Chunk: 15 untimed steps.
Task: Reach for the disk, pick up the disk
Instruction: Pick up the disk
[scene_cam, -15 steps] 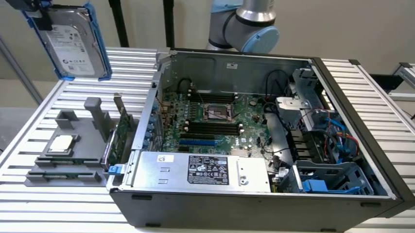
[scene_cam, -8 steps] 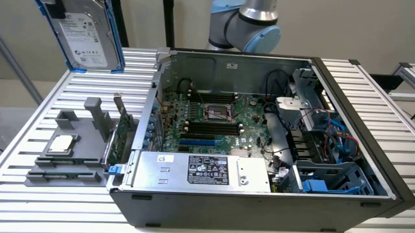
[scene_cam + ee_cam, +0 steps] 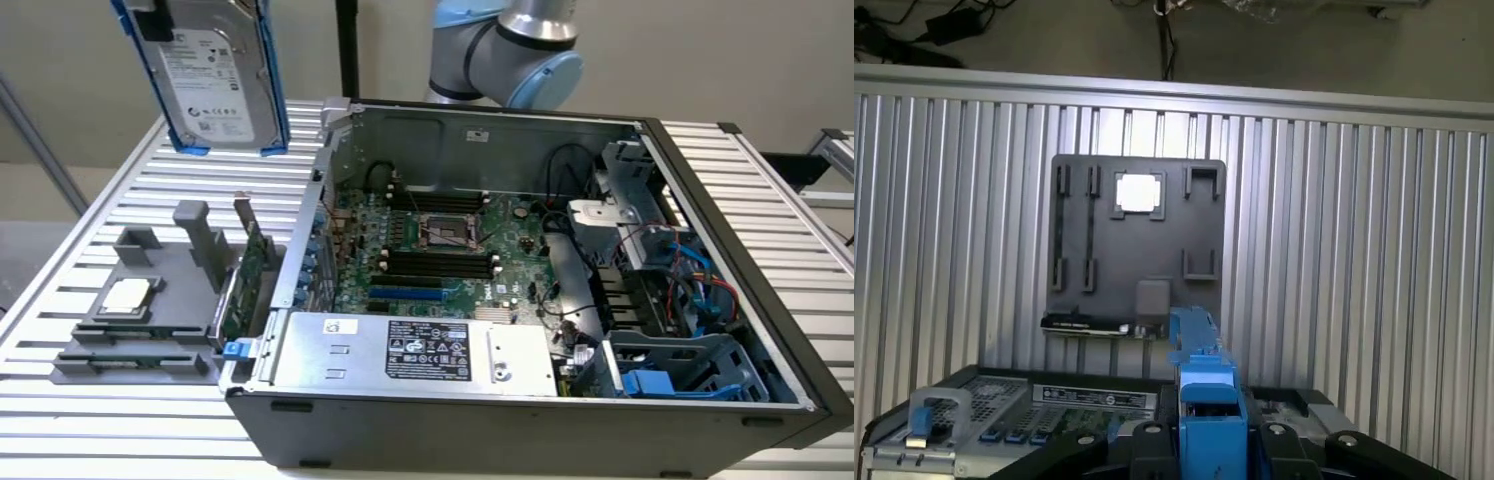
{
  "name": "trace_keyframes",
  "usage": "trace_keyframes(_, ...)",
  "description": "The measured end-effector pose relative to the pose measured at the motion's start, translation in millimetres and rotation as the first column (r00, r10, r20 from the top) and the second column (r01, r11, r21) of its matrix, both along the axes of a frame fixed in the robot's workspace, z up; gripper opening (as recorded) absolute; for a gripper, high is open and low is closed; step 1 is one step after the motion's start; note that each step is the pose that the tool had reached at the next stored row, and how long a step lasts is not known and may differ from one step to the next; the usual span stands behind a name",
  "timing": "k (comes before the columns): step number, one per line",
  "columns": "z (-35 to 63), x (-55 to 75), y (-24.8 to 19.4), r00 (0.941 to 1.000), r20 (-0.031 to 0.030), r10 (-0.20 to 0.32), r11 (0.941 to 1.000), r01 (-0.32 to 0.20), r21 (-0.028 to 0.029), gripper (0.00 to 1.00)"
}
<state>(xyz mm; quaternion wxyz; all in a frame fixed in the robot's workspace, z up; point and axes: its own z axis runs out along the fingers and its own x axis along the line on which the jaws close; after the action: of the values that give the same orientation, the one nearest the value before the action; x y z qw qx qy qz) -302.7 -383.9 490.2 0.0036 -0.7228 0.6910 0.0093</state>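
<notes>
The disk [image 3: 220, 85], a silver-grey drive with a white label in a bright blue carrier, hangs upright in the air high above the table, at the exterior view's upper left. My gripper [image 3: 150, 14] grips it from above, and only its dark lower part is visible at the frame's top edge. In the wrist view the carrier's blue edge [image 3: 1204, 390] runs straight out between my black fingers [image 3: 1149, 440], with my gripper [image 3: 1211, 445] shut on it. The disk is well clear of the table and of the grey holder below.
An open computer case [image 3: 747, 300] fills the middle of the slatted table [image 3: 107, 180], its grey power supply [image 3: 427, 350] at the front. A grey holder block [image 3: 134, 300] carrying a small silver processor chip [image 3: 127, 293] lies at the exterior view's left. The arm's elbow [image 3: 514, 50] rises behind the case.
</notes>
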Motion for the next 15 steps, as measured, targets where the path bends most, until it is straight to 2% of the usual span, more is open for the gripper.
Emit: trace_keyframes(15, 4.5, 68.5, -23.1, 1.0, -0.0002, 0.0, 1.0, 0.0, 0.0022, 0.33)
